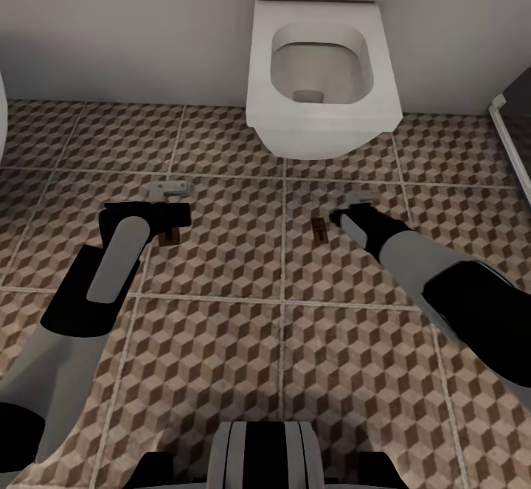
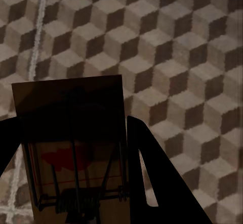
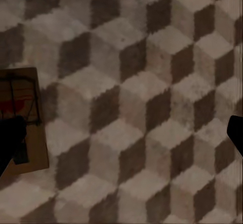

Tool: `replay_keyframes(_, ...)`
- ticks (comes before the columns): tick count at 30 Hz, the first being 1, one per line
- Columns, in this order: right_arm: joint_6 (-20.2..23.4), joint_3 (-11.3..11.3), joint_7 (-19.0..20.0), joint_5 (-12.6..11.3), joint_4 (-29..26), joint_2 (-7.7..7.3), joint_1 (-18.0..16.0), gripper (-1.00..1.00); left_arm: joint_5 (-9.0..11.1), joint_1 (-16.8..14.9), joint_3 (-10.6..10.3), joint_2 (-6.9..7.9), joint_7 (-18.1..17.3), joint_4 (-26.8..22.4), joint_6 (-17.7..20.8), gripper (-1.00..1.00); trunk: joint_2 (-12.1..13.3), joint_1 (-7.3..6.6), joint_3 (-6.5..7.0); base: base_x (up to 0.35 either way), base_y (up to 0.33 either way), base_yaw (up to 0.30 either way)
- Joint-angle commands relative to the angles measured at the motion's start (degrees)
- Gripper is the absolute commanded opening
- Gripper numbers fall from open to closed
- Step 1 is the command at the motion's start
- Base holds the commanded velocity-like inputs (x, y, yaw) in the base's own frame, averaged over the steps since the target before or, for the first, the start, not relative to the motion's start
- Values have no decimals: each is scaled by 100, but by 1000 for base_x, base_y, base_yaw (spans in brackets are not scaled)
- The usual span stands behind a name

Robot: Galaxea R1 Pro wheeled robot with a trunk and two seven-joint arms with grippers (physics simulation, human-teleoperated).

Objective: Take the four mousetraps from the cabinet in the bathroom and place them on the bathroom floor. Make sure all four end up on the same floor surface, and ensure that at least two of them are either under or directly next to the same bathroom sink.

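Underfoot, the bathroom floor point(image 1: 221, 268) of cube-patterned tiles spreads across the whole head view, up to a pale wall. Against that wall hangs a white toilet point(image 1: 321, 76), its bowl open and its front edge above the tiles. Both arms reach down and forward toward the floor in front of it. The left end effector point(image 1: 168, 217) is clamped on a mousetrap point(image 2: 76, 148): in the left wrist view the brown board with its wire spring and red patch sits between the two dark fingers point(image 2: 152, 173), over the tiles. The right end effector point(image 1: 346, 216) stands with its fingers wide apart, gripping nothing. A second mousetrap point(image 1: 319, 229) lies flat on the floor just beside it, well apart from the first trap.
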Motion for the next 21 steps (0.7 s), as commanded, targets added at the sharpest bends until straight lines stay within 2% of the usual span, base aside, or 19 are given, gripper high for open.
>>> replay_keyframes(1, 35, 48, -31, -44, -12, -21, -2, 100, 31, -6, -13, -2, 59, -6, 26, -100, -1, -1, -3, 0, -38, 0)
replay_keyframes(8, 47, 49, -31, -44, -7, -79, -3, 100, 30, -6, -17, -23, 63, -2, 26, -100, -1, -1, -3, 0, -75, 0)
replay_keyframes(21, 61, 49, -31, -44, -14, -97, -9, 100, 30, -6, -17, -29, 65, 4, 26, -100, -1, -1, -3, 0, -37, 0)
